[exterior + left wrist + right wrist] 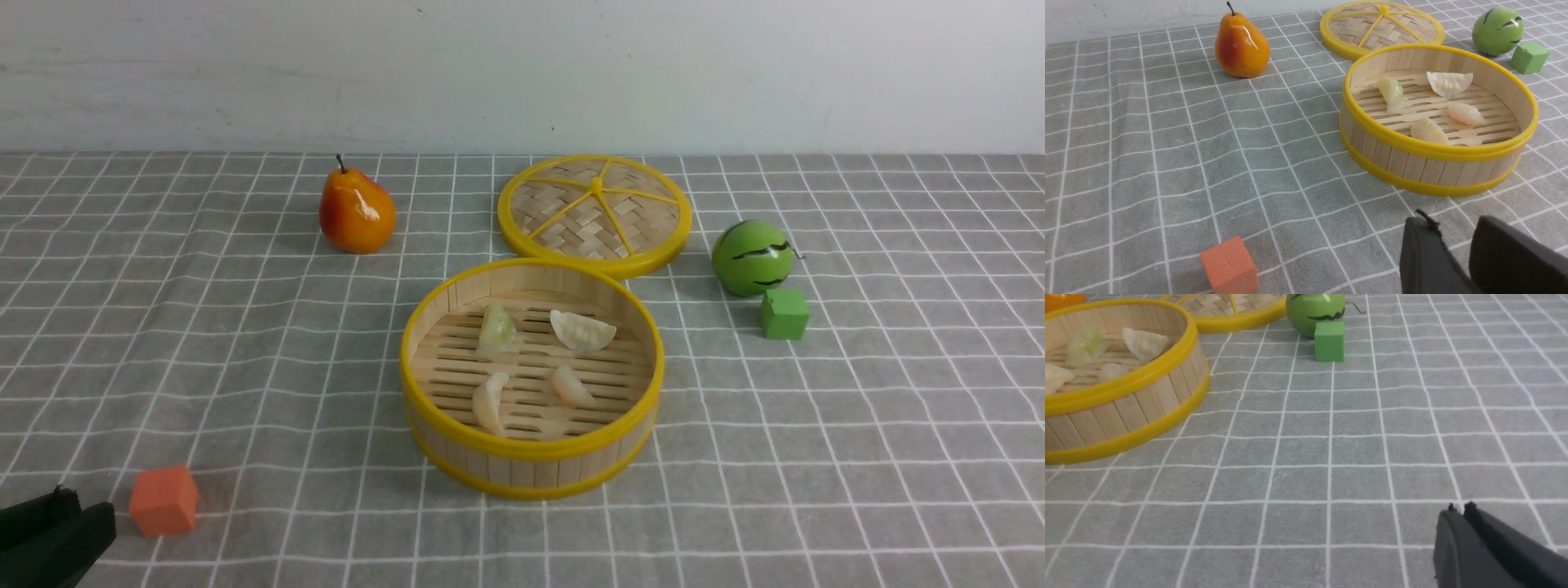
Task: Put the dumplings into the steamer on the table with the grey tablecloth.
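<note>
The left fingers [1457,241] are standing apart with a narrow gap and holding nothing, hovering well above the grey tablecloth [245,367] near an orange cube [163,500]. The right fingers [1458,512] are pressing together, empty, over bare cloth. Beyond them the steamer [531,453] is sitting mid-desk with all four dumplings [535,359] lying on its slats (one pale green, three whitish), its lid [594,214] resting flat just behind.

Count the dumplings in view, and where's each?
4, all on the steamer floor. Green dumpling back left, largest white dumpling back right, one white front left, one white front right. None on the cloth; nothing seems hidden.
</note>
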### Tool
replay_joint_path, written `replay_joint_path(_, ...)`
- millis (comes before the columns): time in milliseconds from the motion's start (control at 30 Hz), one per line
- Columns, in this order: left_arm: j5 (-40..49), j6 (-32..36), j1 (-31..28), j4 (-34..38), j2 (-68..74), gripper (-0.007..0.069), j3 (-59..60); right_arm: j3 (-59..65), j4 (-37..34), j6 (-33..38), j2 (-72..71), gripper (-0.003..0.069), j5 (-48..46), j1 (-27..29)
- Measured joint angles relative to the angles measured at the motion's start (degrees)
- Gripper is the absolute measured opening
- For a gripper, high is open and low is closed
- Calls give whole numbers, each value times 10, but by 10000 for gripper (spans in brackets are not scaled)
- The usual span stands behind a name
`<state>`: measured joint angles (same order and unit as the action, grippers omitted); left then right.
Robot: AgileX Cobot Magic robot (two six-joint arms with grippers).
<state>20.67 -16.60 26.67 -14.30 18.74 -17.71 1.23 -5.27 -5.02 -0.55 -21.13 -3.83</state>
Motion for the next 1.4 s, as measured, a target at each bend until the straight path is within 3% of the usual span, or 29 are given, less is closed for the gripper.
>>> replay_joint_path(133,0,0,0,0,0,177,0,-2,6,-24,0,12,-10,-3)
replay_joint_path(1167,-13,0,0,0,-7,200,14,-3,13,-19,0,53,-11,-3)
replay_joint_path(1267,-26,0,-8,0,-25,199,39,-3,13,-19,0,56,-11,-3)
replay_joint_path(1400,-61,-12,-62,10,-115,200,118,-3,13,-19,0,63,-11,-3)
